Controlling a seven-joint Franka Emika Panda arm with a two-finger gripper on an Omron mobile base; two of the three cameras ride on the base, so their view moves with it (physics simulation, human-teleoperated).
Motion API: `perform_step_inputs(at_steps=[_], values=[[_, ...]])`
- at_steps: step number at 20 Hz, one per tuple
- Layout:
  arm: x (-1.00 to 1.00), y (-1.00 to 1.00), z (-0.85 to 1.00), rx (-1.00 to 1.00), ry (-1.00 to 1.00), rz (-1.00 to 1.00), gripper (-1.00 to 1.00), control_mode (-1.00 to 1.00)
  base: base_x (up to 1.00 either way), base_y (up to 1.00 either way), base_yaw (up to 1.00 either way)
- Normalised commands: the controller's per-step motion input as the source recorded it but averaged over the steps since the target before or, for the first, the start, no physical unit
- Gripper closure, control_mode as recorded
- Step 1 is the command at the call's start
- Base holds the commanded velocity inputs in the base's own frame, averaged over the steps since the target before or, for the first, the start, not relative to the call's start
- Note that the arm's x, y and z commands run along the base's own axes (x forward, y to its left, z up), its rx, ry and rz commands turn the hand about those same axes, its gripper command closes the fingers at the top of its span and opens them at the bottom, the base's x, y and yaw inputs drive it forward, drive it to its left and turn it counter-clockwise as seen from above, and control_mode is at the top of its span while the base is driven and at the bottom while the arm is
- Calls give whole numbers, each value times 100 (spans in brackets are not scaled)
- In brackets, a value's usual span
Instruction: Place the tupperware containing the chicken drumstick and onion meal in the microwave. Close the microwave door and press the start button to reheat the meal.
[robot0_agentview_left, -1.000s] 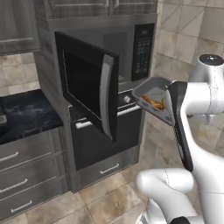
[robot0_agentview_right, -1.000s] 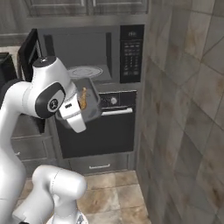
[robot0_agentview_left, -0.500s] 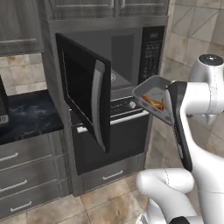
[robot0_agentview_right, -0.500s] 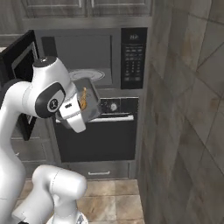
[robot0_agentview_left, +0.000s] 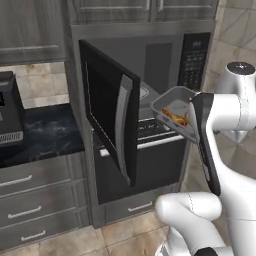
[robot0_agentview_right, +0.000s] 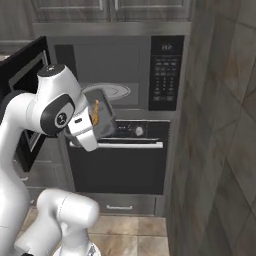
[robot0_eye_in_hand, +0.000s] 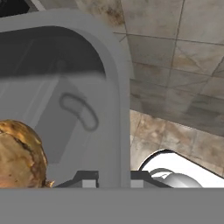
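The robot's hand (robot0_eye_in_hand: 113, 177) grips the rim of a shallow grey see-through tupperware (robot0_agentview_left: 172, 107) with orange-brown food, tilted in the air. It hangs before the wide black microwave (robot0_agentview_right: 117, 75), whose broad black door (robot0_agentview_left: 107, 115) stands open

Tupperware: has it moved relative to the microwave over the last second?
Yes. In the left base view the tupperware has shifted left of the keypad panel, toward the open cavity. The whole view shifted too, so the base drove.
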Motion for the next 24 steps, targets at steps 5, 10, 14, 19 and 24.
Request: perform_step_inputs(at_steps=[5,10,14,19,24], values=[[0,0,0,0,0,0,100,100,38,-18,22],[0,0,0,0,0,0,100,100,28,-31,22],[0,0,0,0,0,0,100,100,25,-34,22],[0,0,0,0,0,0,100,100,26,-32,23],[0,0,0,0,0,0,100,100,35,-20,22]])
